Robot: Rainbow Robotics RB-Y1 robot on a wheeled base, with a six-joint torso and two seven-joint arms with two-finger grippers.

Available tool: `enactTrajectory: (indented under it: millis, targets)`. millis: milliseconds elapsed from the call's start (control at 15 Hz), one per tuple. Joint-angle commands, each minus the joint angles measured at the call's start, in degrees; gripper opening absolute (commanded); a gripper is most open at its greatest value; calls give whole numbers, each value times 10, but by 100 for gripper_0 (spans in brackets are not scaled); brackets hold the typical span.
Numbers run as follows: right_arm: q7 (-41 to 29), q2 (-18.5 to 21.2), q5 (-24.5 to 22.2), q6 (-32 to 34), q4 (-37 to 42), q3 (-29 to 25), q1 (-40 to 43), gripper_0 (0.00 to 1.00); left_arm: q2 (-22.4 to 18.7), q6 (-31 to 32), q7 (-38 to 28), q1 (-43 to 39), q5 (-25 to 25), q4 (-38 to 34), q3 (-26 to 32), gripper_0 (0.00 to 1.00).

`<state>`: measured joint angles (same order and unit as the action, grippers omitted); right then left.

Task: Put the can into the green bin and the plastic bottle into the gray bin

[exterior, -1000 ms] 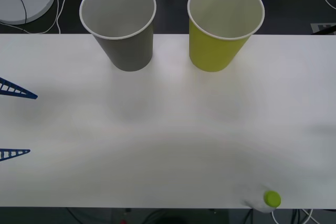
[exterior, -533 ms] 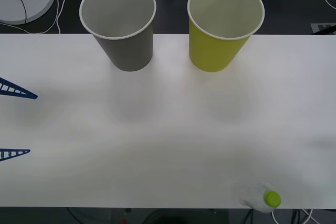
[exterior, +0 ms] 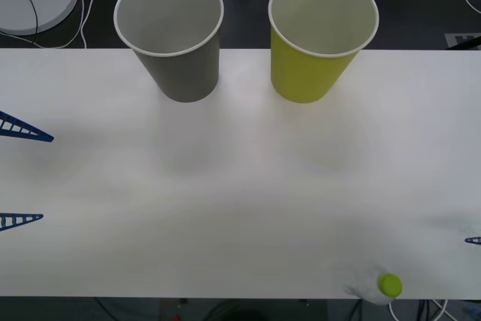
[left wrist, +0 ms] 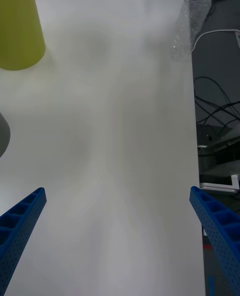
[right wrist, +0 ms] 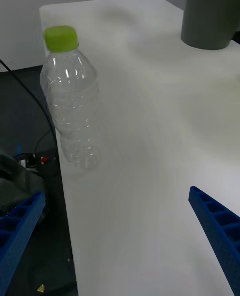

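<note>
The clear ribbed plastic bottle with a lime-green cap [right wrist: 70, 100] is standing upright at the white tabletop's [exterior: 240, 186] near edge. It is probably light, crushable and tippy; gripping mid-body suits. The right pincer [right wrist: 120, 236] is hovering nearby, spread wide and empty, and the left pincer [left wrist: 117, 231] is far off, also wide open and empty.
</note>
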<state>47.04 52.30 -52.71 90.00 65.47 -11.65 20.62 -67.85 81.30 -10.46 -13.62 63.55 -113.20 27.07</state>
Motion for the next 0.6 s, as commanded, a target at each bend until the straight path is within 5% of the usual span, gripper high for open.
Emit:
enactTrajectory:
  millis: [67, 600]
  targets:
    - [7, -15, 9, 0, 0, 36, -6, 100, 0, 0, 0, 0, 0, 0, 0, 100]
    - [31, -70, 0, 0, 0, 58, -16, 100, 0, 0, 0, 0, 0, 0, 0, 100]
